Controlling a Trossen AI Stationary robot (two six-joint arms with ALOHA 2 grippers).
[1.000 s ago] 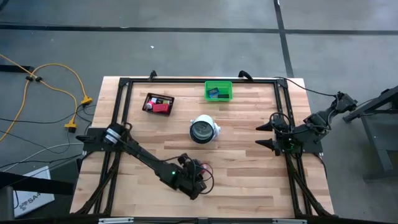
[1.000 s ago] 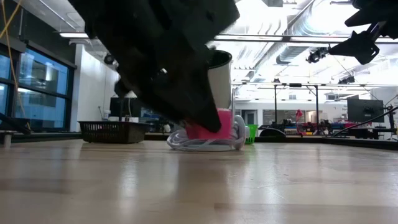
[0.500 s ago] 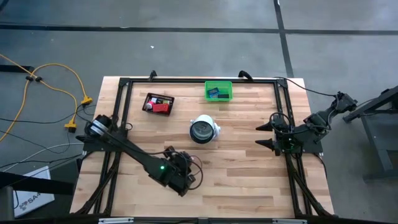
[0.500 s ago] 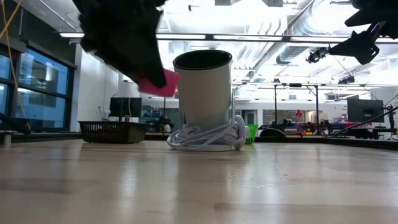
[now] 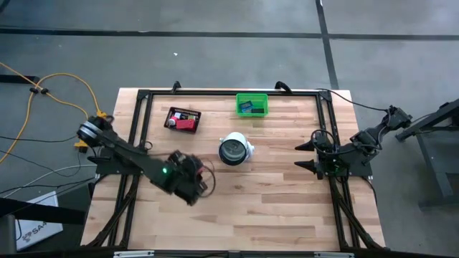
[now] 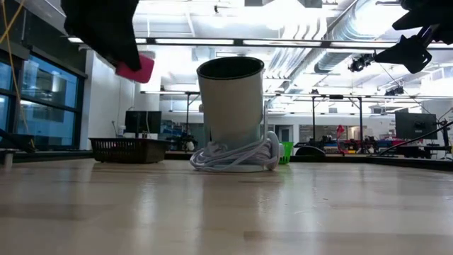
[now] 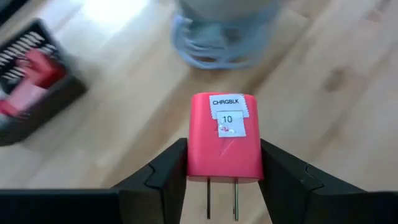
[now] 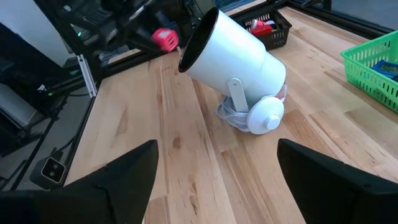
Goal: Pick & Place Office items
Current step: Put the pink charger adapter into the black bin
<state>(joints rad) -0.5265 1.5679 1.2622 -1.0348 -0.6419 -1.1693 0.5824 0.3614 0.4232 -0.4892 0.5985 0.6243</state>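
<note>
With the left hand (image 7: 222, 163) clamped on the pink charger block (image 7: 223, 138) above the counter (image 5: 272, 193), lower it squarely, probably into the black mesh tray (image 5: 182, 119), while the right hand (image 5: 304, 156) waits wide open.

Across the lower edge we see the right gripper (image 8: 214, 171), its two dark fingers (image 8: 115, 177) spread far apart over the wooden table (image 8: 186, 155). At centre lies a white cylindrical object (image 8: 233, 59), tilted so that its dark open mouth faces the upper left of the frame, with a white cord (image 8: 233, 115) coiled at its base. In the upper left, the left gripper (image 8: 146, 31) clasps a pink block (image 8: 165, 38) above the table. A black mesh tray (image 8: 267, 25) holding red items sits at top centre, and a green bin (image 8: 373, 65) occupies the right edge.
</note>
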